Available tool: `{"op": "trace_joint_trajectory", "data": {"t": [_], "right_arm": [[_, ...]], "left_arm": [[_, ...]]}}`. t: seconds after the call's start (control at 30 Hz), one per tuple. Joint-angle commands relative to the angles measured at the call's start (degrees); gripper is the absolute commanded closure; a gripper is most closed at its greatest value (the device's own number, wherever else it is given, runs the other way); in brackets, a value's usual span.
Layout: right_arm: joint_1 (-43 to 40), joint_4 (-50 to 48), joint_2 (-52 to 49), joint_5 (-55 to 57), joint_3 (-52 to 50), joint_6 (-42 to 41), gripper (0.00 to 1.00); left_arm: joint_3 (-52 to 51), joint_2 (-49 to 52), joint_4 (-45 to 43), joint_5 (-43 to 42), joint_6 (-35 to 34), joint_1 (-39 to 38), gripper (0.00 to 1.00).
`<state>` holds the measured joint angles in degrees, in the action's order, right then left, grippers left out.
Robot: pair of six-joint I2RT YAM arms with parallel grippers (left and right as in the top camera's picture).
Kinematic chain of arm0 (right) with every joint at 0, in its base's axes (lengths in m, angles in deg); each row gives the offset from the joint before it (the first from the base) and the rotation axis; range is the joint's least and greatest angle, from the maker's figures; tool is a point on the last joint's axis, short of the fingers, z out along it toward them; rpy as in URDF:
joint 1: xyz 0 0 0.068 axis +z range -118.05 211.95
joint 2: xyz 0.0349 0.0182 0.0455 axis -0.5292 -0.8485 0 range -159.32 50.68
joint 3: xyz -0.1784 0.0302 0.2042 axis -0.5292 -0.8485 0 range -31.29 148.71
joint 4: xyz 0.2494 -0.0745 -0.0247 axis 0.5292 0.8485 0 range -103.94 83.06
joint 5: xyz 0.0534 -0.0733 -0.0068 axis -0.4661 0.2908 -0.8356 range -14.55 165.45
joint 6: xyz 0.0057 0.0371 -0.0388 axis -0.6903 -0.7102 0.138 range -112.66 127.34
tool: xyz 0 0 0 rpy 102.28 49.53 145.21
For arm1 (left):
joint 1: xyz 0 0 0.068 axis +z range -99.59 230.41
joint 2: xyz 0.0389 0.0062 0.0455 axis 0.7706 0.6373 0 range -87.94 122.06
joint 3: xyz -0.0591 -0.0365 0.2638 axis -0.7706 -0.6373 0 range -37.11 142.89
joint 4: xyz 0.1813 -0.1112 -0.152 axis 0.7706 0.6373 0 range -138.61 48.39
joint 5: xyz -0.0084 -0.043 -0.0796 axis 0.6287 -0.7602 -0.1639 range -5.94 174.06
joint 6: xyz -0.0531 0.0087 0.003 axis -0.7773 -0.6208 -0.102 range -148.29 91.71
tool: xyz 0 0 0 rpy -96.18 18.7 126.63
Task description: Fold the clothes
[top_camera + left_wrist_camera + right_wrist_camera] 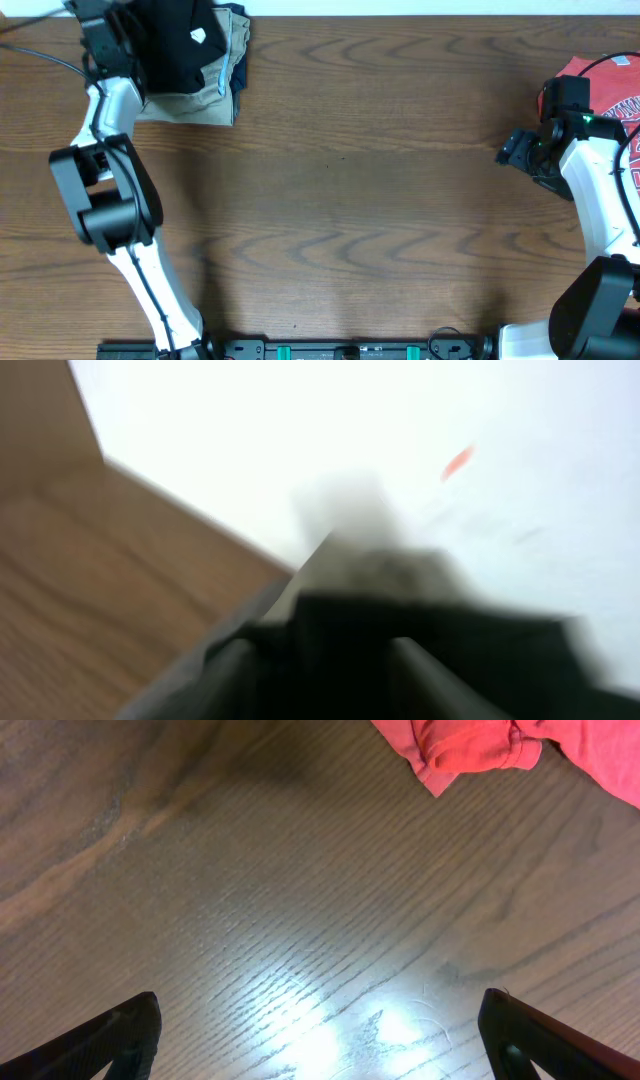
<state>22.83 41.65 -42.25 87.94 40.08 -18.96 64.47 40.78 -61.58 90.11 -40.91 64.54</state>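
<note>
the black shirt (185, 40) lies as a compact bundle at the far left corner of the worktop (340, 200). it is stacked on the tan trousers (215, 100), whose edges show below it and to its right. this placement suggests a stacking area kept to one side, which leaves the centre of the worktop free for spreading cloth. the left tool (105, 35) sits at the shirt's left edge, touching it or just beside it. the left wrist view is blurred to a dark mass, but this tool is partly open; it cannot be told whether it is opening further or pinching cloth. the right tool (320, 1030) hangs over bare wood on the right side, near the red t-shirt (480, 745), its jaws spread wide with nothing between them. judgement: the shirt appears folded and deposited, and the likely step in hand is release at the stack.
</note>
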Motion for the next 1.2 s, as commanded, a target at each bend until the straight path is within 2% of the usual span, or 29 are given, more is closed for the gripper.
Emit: {"op": "trace_joint_trajectory", "data": {"t": [0.0, 0.03, 0.17, 0.37, 0.53, 0.63, 0.7, 0.87, 1.07, 1.17], "right_arm": [[-0.2, -0.11, 0.72, 1.01, 0.44, 0.22, 0.01], [-0.2, -0.09, 0.72, 1.01, 0.44, 0.22, 0.01], [-0.2, -0.09, 0.72, 1.01, 0.44, 0.22, 0.01], [-0.2, -0.09, 0.72, 1.01, 0.44, 0.22, 0.01], [-0.2, -0.09, 0.72, 1.01, 0.44, 0.22, 0.01], [-0.2, -0.09, 0.72, 1.01, 0.44, 0.22, 0.01], [-0.2, -0.09, 0.72, 1.01, 0.44, 0.22, 0.01], [-0.2, -0.09, 0.72, 1.01, 0.44, 0.22, 0.01], [-0.2, -0.09, 0.72, 1.01, 0.44, 0.22, 0.01], [-0.2, -0.09, 0.72, 1.01, 0.44, 0.22, 0.01]], "left_arm": [[0.13, -8.07, 2.25, 0.44, 0.48, -2.71, 0.39], [0.13, -9.88, 4.17, 0.46, 0.48, -3.65, 0.27], [0.13, -15.74, 12.68, 0.46, 0.48, -6.82, 0.0], [0.13, -25.97, 34.91, 0.46, 0.02, -11.61, 0.02], [0.13, -35.01, 55.19, 0.46, -4.98, -14.8, 0.02], [0.13, -39.82, 64.0, 0.42, -8.09, -15.67, 0.02], [0.13, -43.19, 69.2, -0.02, -8.79, -16.46, 0.02], [0.13, -51.25, 80.08, -7.1, -8.76, -19.12, 0.02], [0.13, -58.51, 91.3, -8.55, -9.29, -22.21, 0.02], [0.13, -61.09, 96.96, -8.66, -13.75, -22.73, 0.02]]}}
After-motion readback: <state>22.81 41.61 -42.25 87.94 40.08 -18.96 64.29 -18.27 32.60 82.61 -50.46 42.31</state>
